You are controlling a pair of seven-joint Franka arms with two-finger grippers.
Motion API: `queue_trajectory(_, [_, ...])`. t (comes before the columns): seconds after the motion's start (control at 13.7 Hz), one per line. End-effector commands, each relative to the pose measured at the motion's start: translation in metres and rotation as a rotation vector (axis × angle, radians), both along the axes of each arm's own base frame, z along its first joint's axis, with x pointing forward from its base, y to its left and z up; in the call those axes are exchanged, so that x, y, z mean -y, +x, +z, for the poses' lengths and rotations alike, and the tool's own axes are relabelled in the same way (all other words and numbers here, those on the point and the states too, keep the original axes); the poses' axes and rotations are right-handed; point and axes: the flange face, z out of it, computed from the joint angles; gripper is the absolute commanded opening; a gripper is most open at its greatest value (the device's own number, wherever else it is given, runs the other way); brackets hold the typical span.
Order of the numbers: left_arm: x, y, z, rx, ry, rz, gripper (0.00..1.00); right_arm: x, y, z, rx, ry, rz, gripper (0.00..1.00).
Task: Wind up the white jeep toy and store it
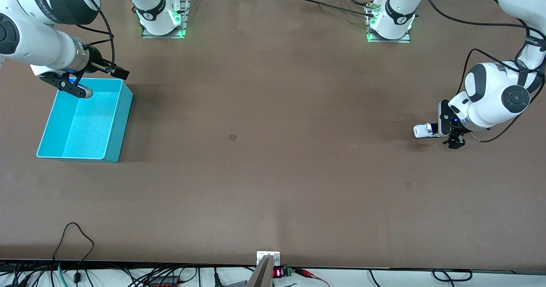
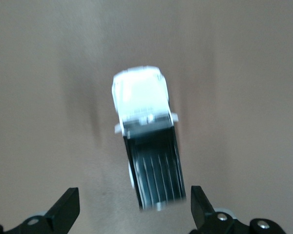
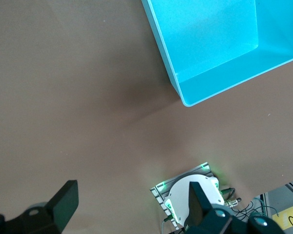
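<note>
The white jeep toy (image 1: 423, 131) stands on the brown table at the left arm's end. In the left wrist view the white jeep toy (image 2: 141, 97) points its white front away from the hand. Its black ribbed rear reaches the mouth of my left gripper (image 2: 133, 195). That left gripper (image 1: 450, 130) is low beside the toy and open, with a gap on each side and no finger touching it. My right gripper (image 1: 102, 82) hangs open and empty over the corner of the turquoise bin (image 1: 121, 125) nearest the right arm's base.
The turquoise bin (image 3: 162, 46) at the right arm's end holds nothing. The right arm's base plate (image 3: 185, 192) shows below that gripper. Both bases (image 1: 164, 18) (image 1: 390, 22) stand along the table's edge, and cables run off the table's near edge.
</note>
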Motion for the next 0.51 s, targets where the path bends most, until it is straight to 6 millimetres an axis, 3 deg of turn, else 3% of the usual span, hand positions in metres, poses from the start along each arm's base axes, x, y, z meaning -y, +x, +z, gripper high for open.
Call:
queue_trajectory(0.0, [0.008,-0.002,0.022,-0.002,-0.014,0.008,1.00,0.001,-0.002,0.003,-0.004,0.013,-0.002,1.00])
queue_trajectory(0.15, [0.018,0.001,0.033,-0.015,-0.039,0.028,1.00,0.003,-0.002,0.003,-0.004,0.014,-0.004,1.00])
queue_trajectory(0.44, [0.063,0.018,0.053,-0.021,-0.056,-0.021,1.00,0.003,-0.002,0.004,-0.003,0.013,-0.005,1.00])
